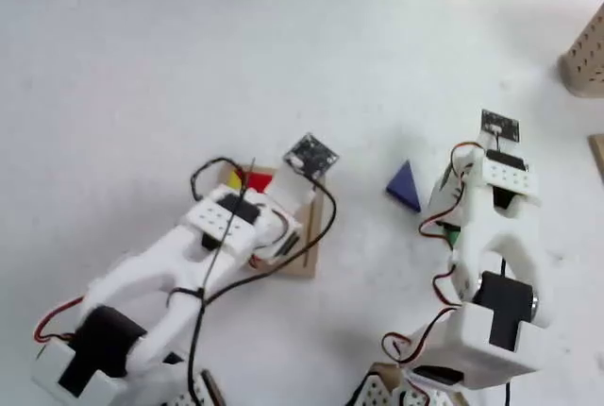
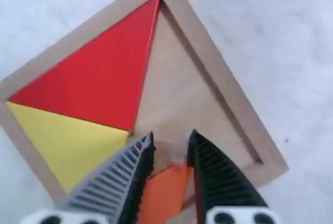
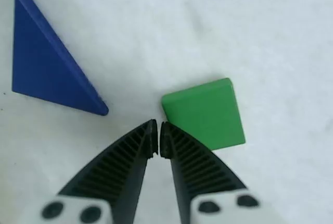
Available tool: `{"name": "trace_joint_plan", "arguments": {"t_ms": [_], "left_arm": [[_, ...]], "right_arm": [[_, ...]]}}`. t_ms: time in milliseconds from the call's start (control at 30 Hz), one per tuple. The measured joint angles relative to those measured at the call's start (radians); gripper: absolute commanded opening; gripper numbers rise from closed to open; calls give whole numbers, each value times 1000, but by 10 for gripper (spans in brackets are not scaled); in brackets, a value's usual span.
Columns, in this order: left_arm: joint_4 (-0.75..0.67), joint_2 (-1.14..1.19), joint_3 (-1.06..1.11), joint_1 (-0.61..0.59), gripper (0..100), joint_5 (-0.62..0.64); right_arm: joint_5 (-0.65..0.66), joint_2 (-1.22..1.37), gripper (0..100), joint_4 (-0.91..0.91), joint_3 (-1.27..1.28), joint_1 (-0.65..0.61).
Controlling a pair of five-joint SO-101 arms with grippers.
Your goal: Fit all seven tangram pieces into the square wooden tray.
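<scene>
left tool [image 2: 170,139]: it is gripping the orange piece [image 2: 164,193] between its jaws and hovering low over the wooden tray [image 1: 304,262], which is sitting just left of centre in the high view, half hidden under that arm.
right tool [image 3: 158,130]: it is hanging with its jaws all but touching and nothing between them, just beside the green square [image 3: 204,113]; its arm is taking up the right side of the high view.
tray filling: the red triangle [image 2: 99,73] and the yellow triangle [image 2: 67,140] are lying flat, sharing one edge and covering roughly half the floor; the rest is showing bare wood.
orange piece: its tip is pointing into the bare area, close to where red and yellow meet (I cannot tell whether it is touching the floor).
waiting pieces: the blue triangle [image 1: 404,186] is lying on the worktop [image 1: 142,76] right of centre in the high view, well apart from the tray, with the green square near it.
step in hand, as I judge it: seating the orange piece.
doing it well: I would be turning the piece until one edge is running parallel to the yellow triangle's free edge, then lowering it flat and sliding it snug before letting go.
risk: a tilted piece is likely to be riding up on a neighbour or the rim.
</scene>
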Motion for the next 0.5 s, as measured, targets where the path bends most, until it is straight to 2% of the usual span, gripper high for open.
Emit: {"name": "trace_joint_plan", "arguments": {"t_ms": [200,500], "left_arm": [[81,0,-57,-2,127,2],[103,2,-109,-2,127,2]], "right_arm": [[0,0,22,0,0,0],[0,0,22,0,0,0]]}}
